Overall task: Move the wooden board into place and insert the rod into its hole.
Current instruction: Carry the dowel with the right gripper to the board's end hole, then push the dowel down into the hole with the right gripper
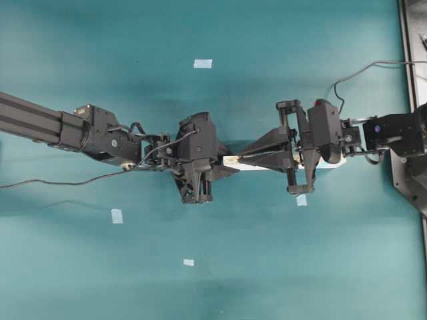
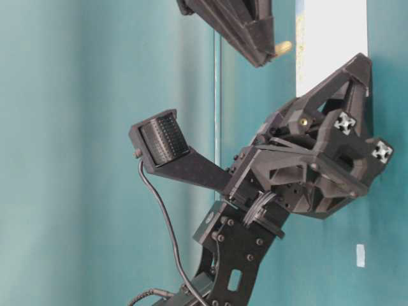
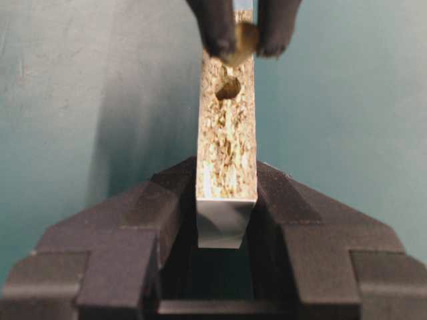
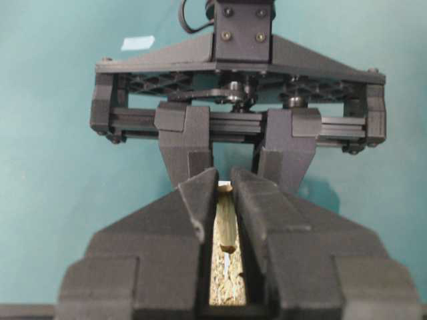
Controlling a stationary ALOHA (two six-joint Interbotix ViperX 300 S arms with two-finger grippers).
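While the wooden board stands on its long edge on the tabletop, clamped by the left claw across its thickness at one end. Long axis of board: level, running away from the left claw toward the right arm; in the overhead view, left to right between the two arms. Rough chipboard edge faces up, with the hole opening upward, a little in from the clamped end.

Right claw: clenched on the rod, pinched between both fingers. Seen in the left wrist view as a cream round end between two black fingertips, just beyond the hole and apparently above the board edge. Contact between rod and board: cannot tell.

Key relation: hole lies just on the left-claw side of the rod tip, close by, in line with the board's long axis. Right arm nearer and already loaded, hence the one to make the insertion; left arm acts as a vise.

Rod long axis: appears to lie nearly along the claw fingers, free tip protruding toward the left claw. In the overhead view, rod tip sits over the board between the two claws. Judged requirement: tip rod end down, shift slightly toward the left claw, then press into hole.

Board already judged in place; insertion not yet done.
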